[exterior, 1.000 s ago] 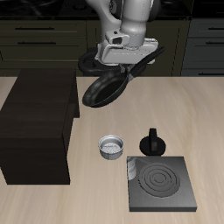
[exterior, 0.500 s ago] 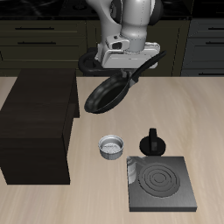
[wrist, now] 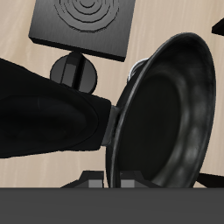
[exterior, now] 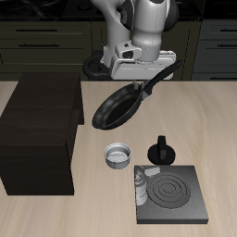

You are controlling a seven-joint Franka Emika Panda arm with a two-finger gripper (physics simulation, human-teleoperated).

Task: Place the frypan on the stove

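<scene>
The black frypan [exterior: 118,107] hangs tilted in the air, its handle pointing up and back. The dark grey square stove [exterior: 170,194], with pale spiral rings, lies flat near the tabletop's front edge.

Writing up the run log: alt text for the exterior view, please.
The gripper holds the frypan by its rim, tilted in the air above the table. Below it sit a small metal pot, a black stove knob and the stove, beside a dark cabinet.
</scene>
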